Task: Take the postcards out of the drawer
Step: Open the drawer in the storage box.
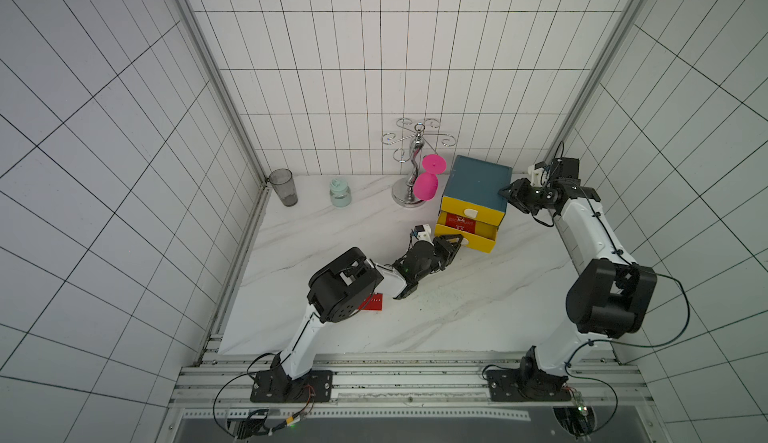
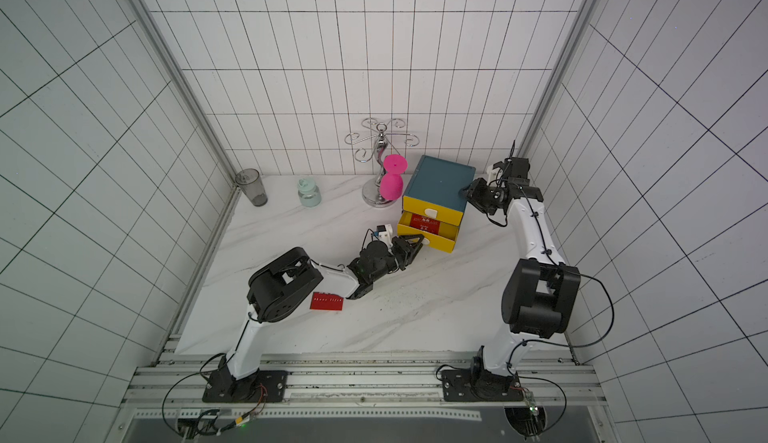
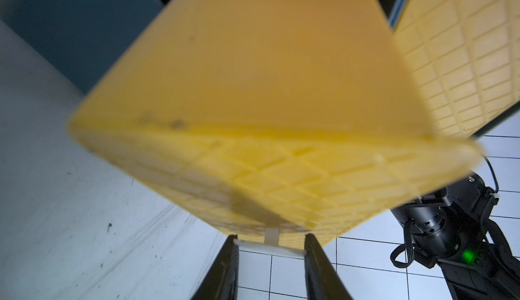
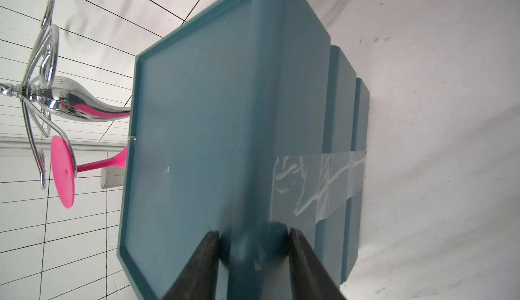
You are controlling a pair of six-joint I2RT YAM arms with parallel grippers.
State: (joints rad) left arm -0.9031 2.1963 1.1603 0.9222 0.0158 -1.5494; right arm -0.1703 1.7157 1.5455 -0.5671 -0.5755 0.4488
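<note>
Postcard lies in open drawer (left tool pinches handle, right tool clamps cabinet edge).

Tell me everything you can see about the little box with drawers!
The drawer box looks plastic: teal shell, two yellow drawer fronts. It stands upright beside the metal stand. The top drawer is shut; the bottom drawer is pulled out, with a red postcard lying inside. The left gripper pinches its white handle, and the right gripper clamps the box's top corner.
</note>
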